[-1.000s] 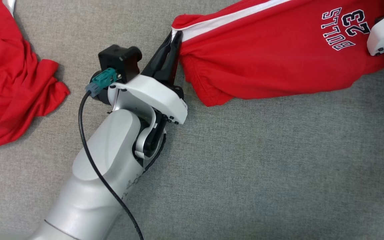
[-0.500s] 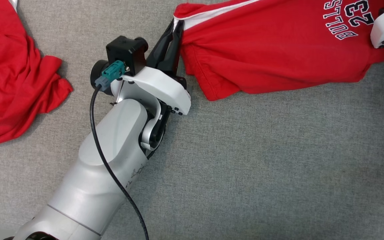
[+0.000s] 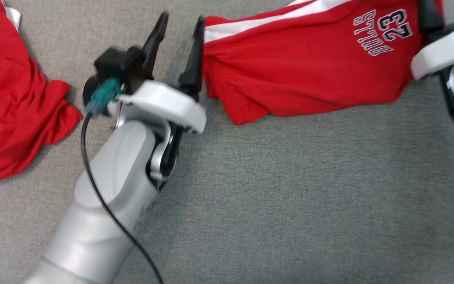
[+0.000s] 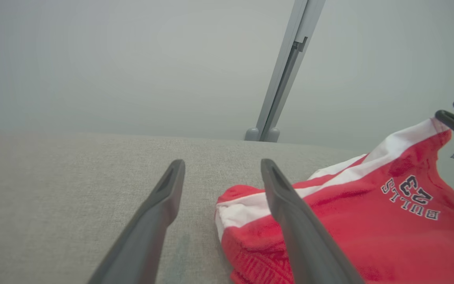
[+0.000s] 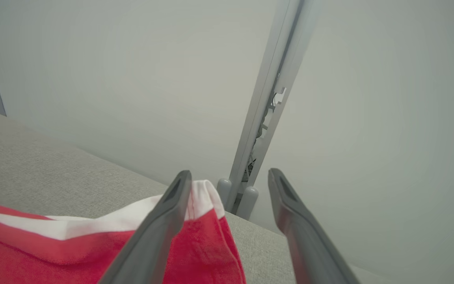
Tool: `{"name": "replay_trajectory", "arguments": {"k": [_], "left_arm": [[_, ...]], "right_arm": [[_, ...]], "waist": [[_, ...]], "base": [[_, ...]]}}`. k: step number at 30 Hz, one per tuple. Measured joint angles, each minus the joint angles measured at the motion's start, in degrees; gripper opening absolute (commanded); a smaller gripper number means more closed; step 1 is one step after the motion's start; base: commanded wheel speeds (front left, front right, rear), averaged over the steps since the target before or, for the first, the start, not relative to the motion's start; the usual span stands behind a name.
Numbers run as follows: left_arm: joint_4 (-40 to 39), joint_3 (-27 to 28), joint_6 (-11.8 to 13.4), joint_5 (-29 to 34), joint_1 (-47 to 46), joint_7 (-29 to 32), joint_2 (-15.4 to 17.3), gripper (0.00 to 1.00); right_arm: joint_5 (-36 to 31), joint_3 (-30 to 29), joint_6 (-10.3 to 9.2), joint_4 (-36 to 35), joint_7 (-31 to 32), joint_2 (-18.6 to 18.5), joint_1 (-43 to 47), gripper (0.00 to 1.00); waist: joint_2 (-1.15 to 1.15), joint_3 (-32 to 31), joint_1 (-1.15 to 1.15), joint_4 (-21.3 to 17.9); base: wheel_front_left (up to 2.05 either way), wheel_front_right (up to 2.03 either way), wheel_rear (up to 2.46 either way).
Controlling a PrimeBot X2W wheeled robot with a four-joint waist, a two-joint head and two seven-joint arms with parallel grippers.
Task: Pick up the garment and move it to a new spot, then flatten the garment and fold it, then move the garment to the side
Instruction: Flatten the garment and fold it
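Grey woven cloth is covering the worktop [image 3: 290,197], and beyond its far edge we are seeing a pale wall [image 4: 93,59] with a metal post [image 4: 286,71] rising against it. The red garment [image 3: 302,75] is lying along the far edge, on the right half of the worktop; its white stripe [image 3: 274,19] is running along the far side and its BULLS 23 print [image 3: 382,31] is sitting toward the right end.

The left gripper [image 3: 181,19] is reaching toward the far edge at the garment's left end; its claw is standing released, the two dark fingers spread with bare worktop showing between them. One finger [image 4: 294,221] is lying against the garment's left corner, touching or just beside it, we cannot tell which.

The right gripper [image 5: 229,175] is hanging at the garment's right end, by the far edge; its claw is likewise released, jaws standing well apart; the white-banded corner is standing up beside the finger on that view's left without being pinched.

We are also seeing a second red cloth [image 3: 6,98] lying bunched at the worktop's left edge, well apart from the garment; a black cable [image 3: 82,146] is trailing along the left forearm.
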Motion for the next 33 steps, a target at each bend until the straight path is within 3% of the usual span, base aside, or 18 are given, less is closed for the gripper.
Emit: {"name": "replay_trajectory", "arguments": {"k": [6, 13, 23, 27, 33], "left_arm": [[-6.7, 4.9, 0.8, 4.8, 11.2, 0.0, 1.3, 1.00], [-9.3, 8.0, -0.6, 6.9, 19.9, 0.0, 1.0, 1.00], [-11.6, 6.6, -2.7, 10.3, 20.0, 0.0, -1.1, 1.00], [-13.7, 8.4, -3.1, 10.7, 21.0, 0.0, -1.1, 1.00], [-17.0, 11.9, -3.1, 13.6, 24.8, 0.0, -1.2, 1.00]], "right_arm": [[0.3, -3.0, 0.00, -2.5, 0.0, 2.5, 7.9, 1.00], [-0.3, -4.8, -0.05, 3.1, 0.0, 3.0, 10.0, 1.00], [1.0, -4.9, -0.05, 12.0, 0.0, 0.1, 1.8, 1.00], [3.4, -5.8, -0.05, 8.4, 0.0, 0.9, 4.8, 1.00], [5.3, -6.4, -0.05, 0.6, 0.0, 3.2, 12.7, 1.00]], "waist": [[0.00, -4.3, 0.00, -2.1], [0.00, -9.2, 0.00, -3.9], [0.00, -8.7, 0.00, 0.7], [0.00, -8.7, 0.00, 1.8], [0.00, -9.9, 0.00, 0.1]], "base": [[0.00, 0.00, 0.00], [0.00, 0.00, 0.00], [0.00, 0.00, 0.00], [0.00, 0.00, 0.00], [0.00, 0.00, 0.00]]}}
